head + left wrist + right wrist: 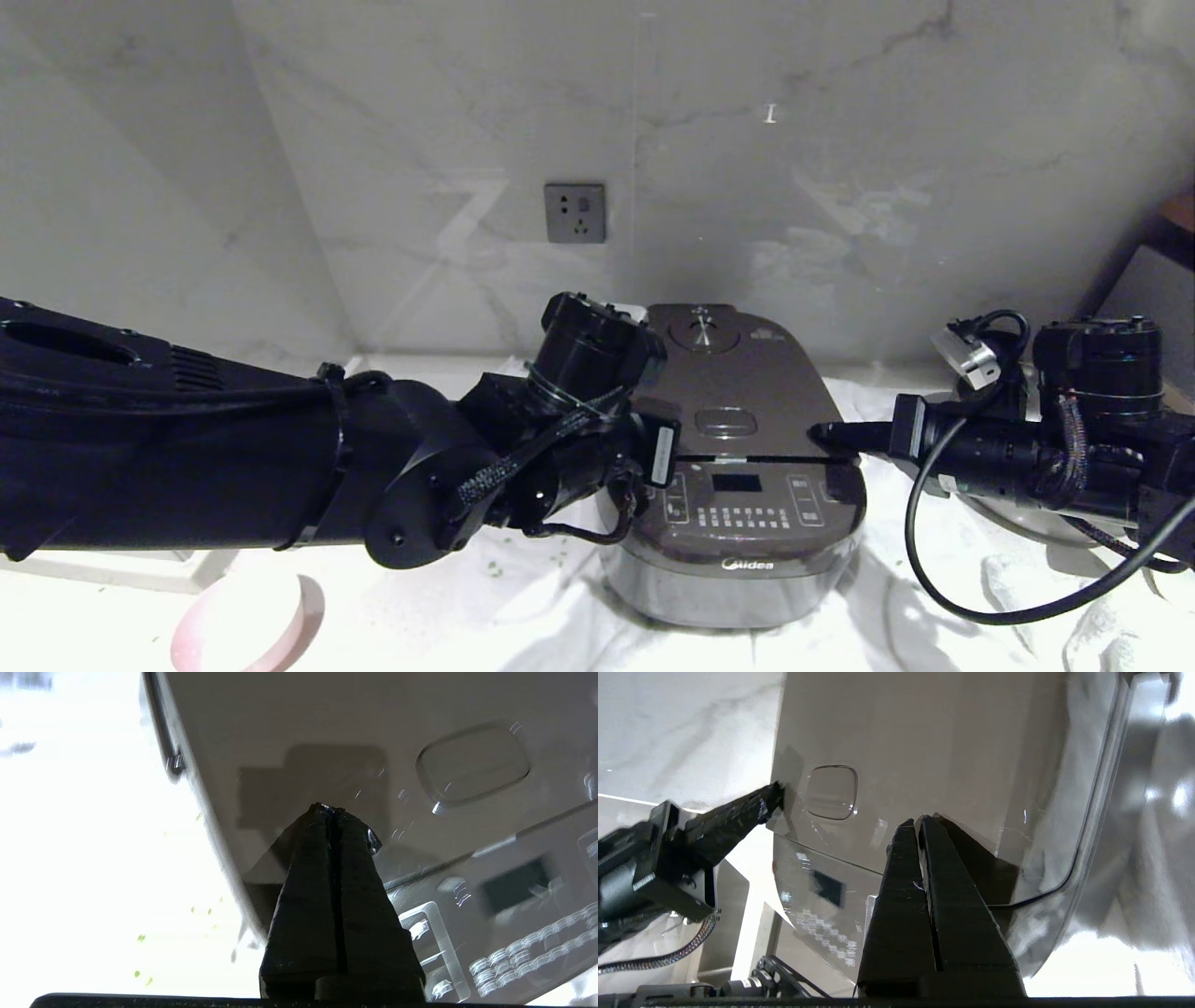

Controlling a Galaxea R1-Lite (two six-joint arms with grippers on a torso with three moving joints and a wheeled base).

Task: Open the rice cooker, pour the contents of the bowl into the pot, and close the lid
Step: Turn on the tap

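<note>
The rice cooker (738, 523) stands on a white cloth with its lid (747, 383) down, so the pot is hidden. My left gripper (331, 808) is shut and empty, its tip at the lid's left edge beside the oval release button (472, 767). My right gripper (819, 434) is also shut and empty, and its tip rests on the lid's right front corner. The pale pink bowl (247, 630) sits low at the front left under my left arm; part of its pale inside shows. A few green bits (140, 938) lie scattered on the cloth left of the cooker.
A marble wall with a grey socket (575, 213) rises close behind the cooker. A shiny steel pan (1018, 527) shows partly behind my right arm. Rumpled white cloth (934, 607) covers the counter. A dark box edge (1158, 271) stands at the far right.
</note>
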